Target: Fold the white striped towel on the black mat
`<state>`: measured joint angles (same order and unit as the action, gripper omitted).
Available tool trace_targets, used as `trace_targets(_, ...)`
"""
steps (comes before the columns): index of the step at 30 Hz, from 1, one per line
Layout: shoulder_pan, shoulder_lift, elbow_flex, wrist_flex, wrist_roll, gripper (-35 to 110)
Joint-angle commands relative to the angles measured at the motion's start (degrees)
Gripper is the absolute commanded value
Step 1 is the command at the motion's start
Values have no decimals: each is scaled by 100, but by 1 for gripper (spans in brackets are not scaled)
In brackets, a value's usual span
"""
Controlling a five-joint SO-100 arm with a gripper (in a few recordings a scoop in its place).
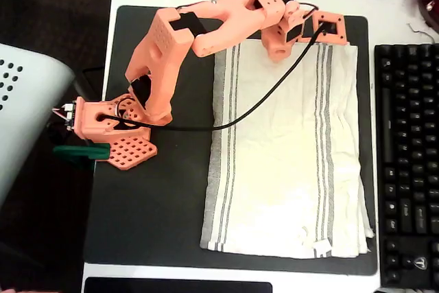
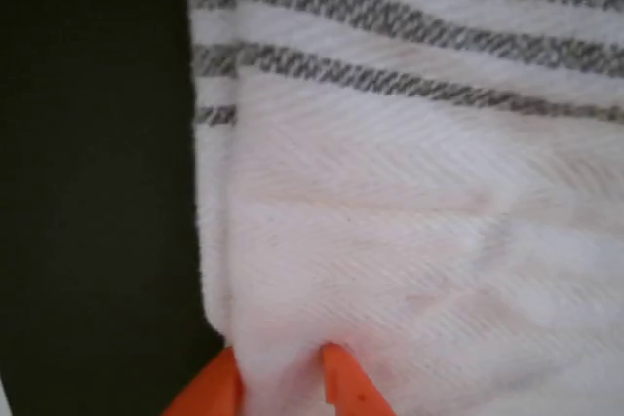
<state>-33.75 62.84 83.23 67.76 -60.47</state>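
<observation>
The white striped towel [image 1: 288, 162] lies spread flat on the right half of the black mat [image 1: 158, 204], its grey stripes running along the left and right sides in the overhead view. My orange gripper [image 1: 280, 49] hangs over the towel's far edge, near the middle of it. In the wrist view my gripper [image 2: 283, 382] has one fingertip on each side of a bunched bit of the towel [image 2: 409, 221] at its edge, next to the bare mat [image 2: 88, 192]. The cloth fills the gap between the fingertips.
A black keyboard [image 1: 408, 156] lies along the mat's right side. My arm's base [image 1: 113, 125] and a green clamp [image 1: 81, 151] sit at the mat's left edge. A black cable [image 1: 274, 94] crosses the towel. A grey chair [image 1: 27, 101] stands at far left.
</observation>
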Motion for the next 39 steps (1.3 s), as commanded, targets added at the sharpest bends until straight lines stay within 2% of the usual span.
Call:
trace_targets(1, 18, 185, 316, -88, -79, 4)
trace_targets(4, 18, 352, 387, -105, -53, 0)
trace_targets(12, -334, 896, 123, -44, 123, 0)
trace_targets(24, -1011, 703, -1362, 905, 316, 0)
trace_targets(31, -624, 1529, -1160, 1731, 281, 0)
trace_targets(39, 431, 3718, 272, 2312, -141, 0)
